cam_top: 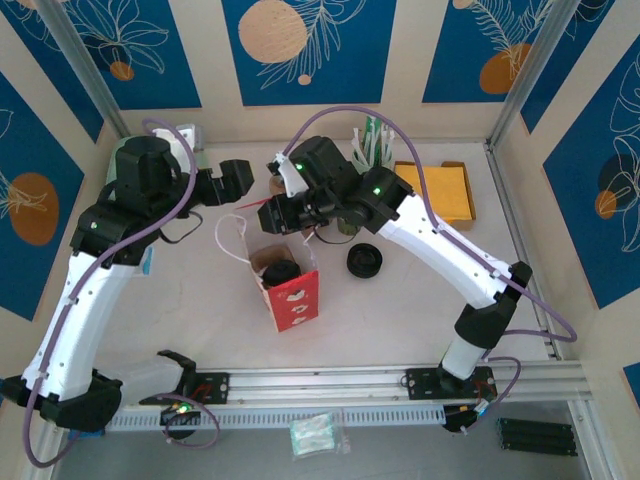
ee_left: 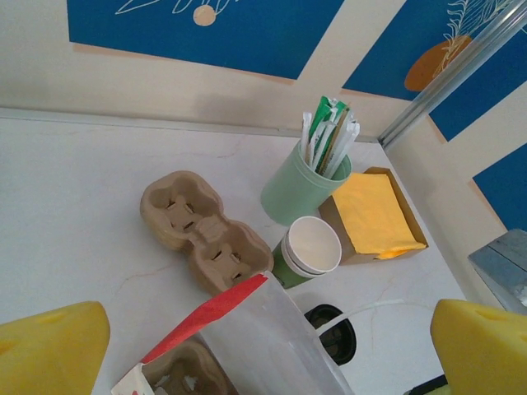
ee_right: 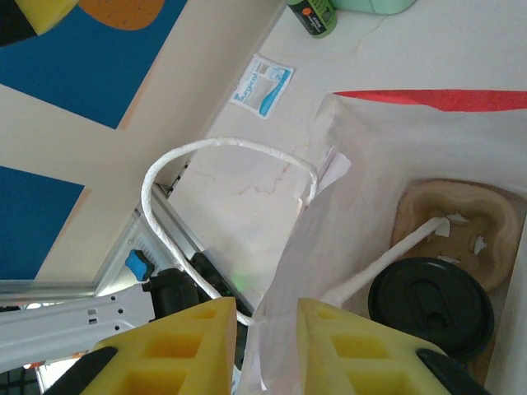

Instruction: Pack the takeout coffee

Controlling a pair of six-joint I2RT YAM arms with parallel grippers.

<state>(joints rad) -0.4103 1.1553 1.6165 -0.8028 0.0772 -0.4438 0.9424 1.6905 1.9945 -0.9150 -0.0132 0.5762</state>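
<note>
Looking down into the paper bag (cam_top: 295,300), I see the takeout coffee (ee_right: 431,300) already inside. Its black lid is up, and it sits in a pulp cup carrier (ee_right: 465,218) on the bag's floor, so I judge the packing itself as nearly finished.

The right gripper (ee_right: 268,333) is at the bag's rim beside the white handle (ee_right: 206,152). Its jaws are a little apart with the paper edge between them; I cannot tell if it pinches the paper or is free of it. The left gripper (ee_left: 265,354) hangs near the bag, wide open and holding nothing.

The next move, I think, calls for a clean release of the rim and a straight lift away, without catching the handle or tipping the light bag.

The counter (cam_top: 400,310) is white with faint marble veins. On it stand a second cup carrier (ee_left: 202,230), a green holder of straws (ee_left: 300,189), a stack of cups without lids (ee_left: 311,247), yellow napkins (ee_left: 370,214) in a box, and a loose black lid (cam_top: 364,261). The walls (cam_top: 205,50) are beige with blue leaf-pattern panels.
</note>
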